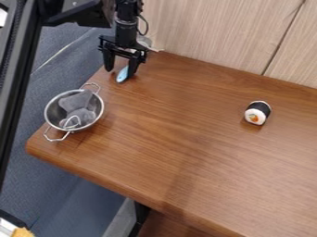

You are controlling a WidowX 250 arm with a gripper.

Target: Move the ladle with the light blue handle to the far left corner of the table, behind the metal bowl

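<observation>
The gripper hangs low over the back left corner of the table, its two fingers apart. Close against its right finger is a light blue, elongated thing, its upper end partly hidden by that finger. In front of them, at the table's left edge, stands a metal colander with wire handles. Inside it lies something grey and mesh-like. A toy sushi roll, black around the side with a white and orange end, rests on the right half of the table.
The brown wooden table has a rounded front left corner near the colander. Light wood panels rise along its back edge. A whitish thing is behind the gripper, and an orange-yellow thing shows at the bottom left.
</observation>
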